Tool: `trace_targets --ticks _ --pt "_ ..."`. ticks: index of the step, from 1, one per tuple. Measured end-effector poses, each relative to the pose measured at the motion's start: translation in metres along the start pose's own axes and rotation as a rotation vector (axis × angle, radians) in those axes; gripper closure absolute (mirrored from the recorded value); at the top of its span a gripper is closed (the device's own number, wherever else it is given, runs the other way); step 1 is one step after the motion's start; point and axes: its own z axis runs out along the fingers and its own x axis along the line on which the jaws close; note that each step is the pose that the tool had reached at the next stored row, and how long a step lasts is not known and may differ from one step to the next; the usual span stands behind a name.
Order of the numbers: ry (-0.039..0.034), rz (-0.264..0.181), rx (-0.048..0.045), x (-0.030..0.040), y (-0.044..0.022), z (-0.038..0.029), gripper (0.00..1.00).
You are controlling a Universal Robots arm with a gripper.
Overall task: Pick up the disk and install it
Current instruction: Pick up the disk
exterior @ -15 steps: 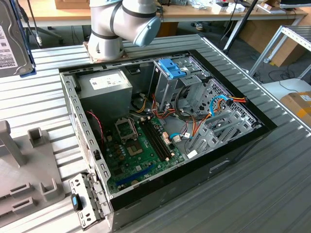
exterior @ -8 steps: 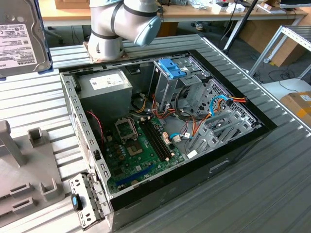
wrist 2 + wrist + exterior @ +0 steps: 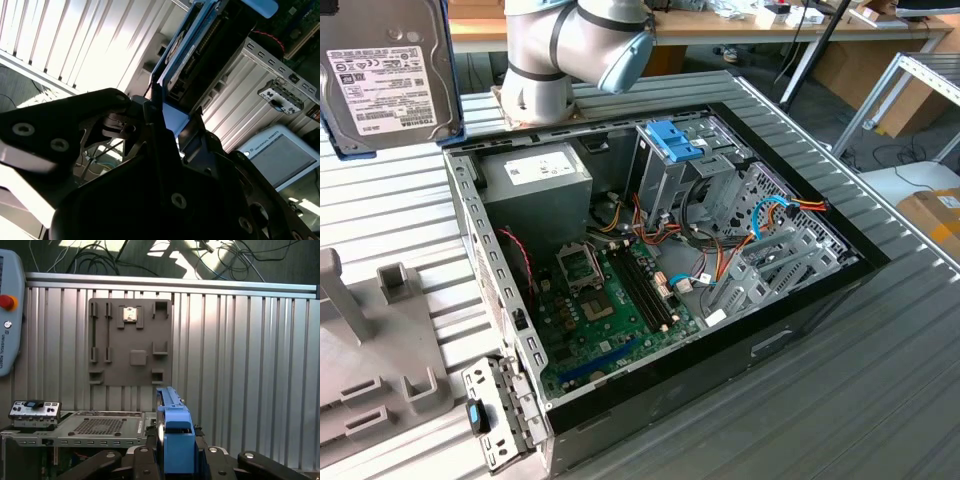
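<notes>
The disk [image 3: 382,72], a grey hard drive with a white label and a blue carrier edge, hangs close to the exterior camera at that view's upper left, well above the table. In the first wrist view its light-blue rail [image 3: 175,437] stands on edge between the dark fingers of my gripper [image 3: 175,460]. The second wrist view shows the disk [image 3: 200,55] edge-on, clamped by the gripper [image 3: 167,127]. The gripper is shut on the disk. The open computer case [image 3: 800,300] lies below, with the silver drive cage and its blue tab [image 3: 672,140] at the back.
A grey power supply box [image 3: 535,175] sits in the case's back corner, the green motherboard [image 3: 605,310] in the middle, with orange and blue cables beside the cage. A grey fixture plate [image 3: 130,342] lies on the ribbed table, and a metal bracket [image 3: 495,415] juts from the case's edge. A teach pendant [image 3: 7,315] rests nearby.
</notes>
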Motion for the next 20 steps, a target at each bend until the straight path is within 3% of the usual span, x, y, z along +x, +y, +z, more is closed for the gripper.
trace_targets --ticks 3,20 --pt "-0.0001 -0.001 0.0001 -0.0007 -0.0166 0.0001 0.63" --pt "0.0 -0.003 -0.0001 -0.0032 -0.0736 0.0004 0.63"
